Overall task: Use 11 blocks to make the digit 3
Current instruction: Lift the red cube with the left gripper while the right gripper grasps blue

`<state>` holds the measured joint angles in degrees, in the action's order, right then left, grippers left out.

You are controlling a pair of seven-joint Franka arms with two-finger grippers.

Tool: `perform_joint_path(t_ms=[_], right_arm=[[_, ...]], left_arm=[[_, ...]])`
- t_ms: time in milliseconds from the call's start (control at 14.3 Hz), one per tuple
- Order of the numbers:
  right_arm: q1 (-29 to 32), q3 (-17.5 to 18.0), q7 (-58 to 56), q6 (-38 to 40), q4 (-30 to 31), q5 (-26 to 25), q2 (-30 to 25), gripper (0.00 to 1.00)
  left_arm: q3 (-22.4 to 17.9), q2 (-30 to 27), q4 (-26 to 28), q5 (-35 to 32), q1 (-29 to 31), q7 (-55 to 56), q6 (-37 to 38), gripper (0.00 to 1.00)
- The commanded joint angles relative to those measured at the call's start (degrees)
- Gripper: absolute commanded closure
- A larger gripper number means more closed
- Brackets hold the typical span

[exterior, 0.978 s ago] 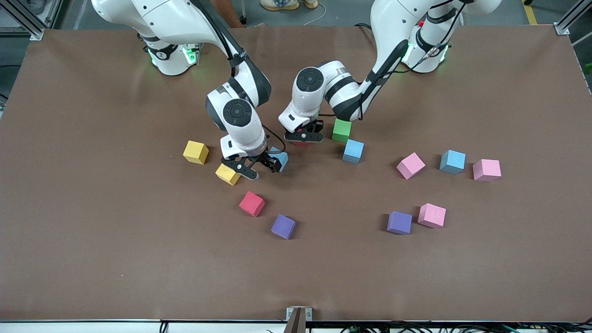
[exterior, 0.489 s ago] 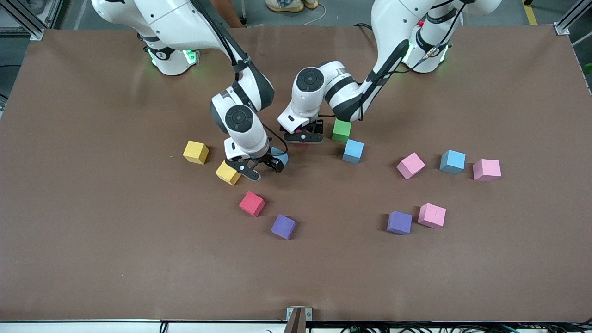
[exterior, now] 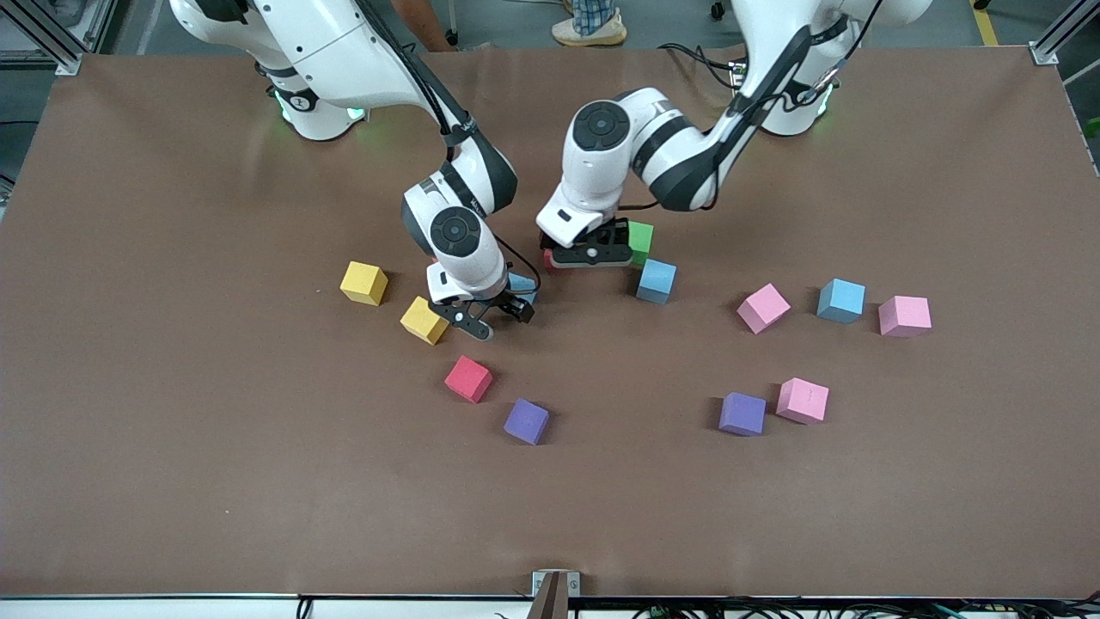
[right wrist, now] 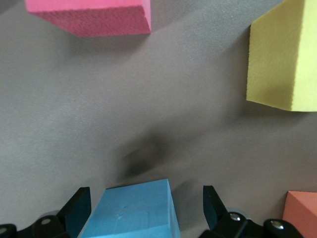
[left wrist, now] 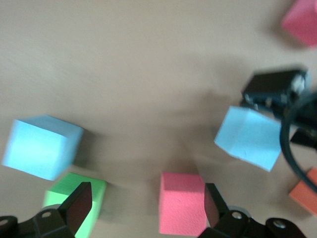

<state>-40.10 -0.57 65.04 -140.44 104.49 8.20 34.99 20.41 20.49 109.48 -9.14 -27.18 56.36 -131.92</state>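
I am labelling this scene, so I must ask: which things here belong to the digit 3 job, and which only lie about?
Belong to the job: yellow block, red block, purple block, green block, light blue block, pink block; left gripper and right gripper, both open.

Lying about: shoe, cables, metal bracket.

The brown table (exterior: pixel 172 447) carries scattered blocks (exterior: pixel 741 413): yellow, red, purple, pink, blue, green.

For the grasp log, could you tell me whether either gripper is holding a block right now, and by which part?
Nothing is held. The left gripper is open high above a red and a green block; the right gripper is open around a light blue block, fingers apart from its sides.
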Motion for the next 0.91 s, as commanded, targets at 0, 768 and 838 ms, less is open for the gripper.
perform_joint_path(t_ms=[0,768,838], right_arm=[[-0.3,0.5,-0.7,-0.1,-0.9,1.5,-0.3,0.0],[-3.6,0.4,-3.8,0.1,0.4,-4.0,-0.5,0.07],[-3.6,0.3,-3.8,0.5,0.4,-4.0,-0.5,0.17]], left_arm=[[0.2,-3.6,-0.2,-0.1,5.1,0.1,5.2,0.0],[4.4,-9.3,11.0,1.5,12.2,-3.9,8.1,0.0],[4.5,-9.5,12.8,1.5,12.2,-5.9,6.6,0.0]])
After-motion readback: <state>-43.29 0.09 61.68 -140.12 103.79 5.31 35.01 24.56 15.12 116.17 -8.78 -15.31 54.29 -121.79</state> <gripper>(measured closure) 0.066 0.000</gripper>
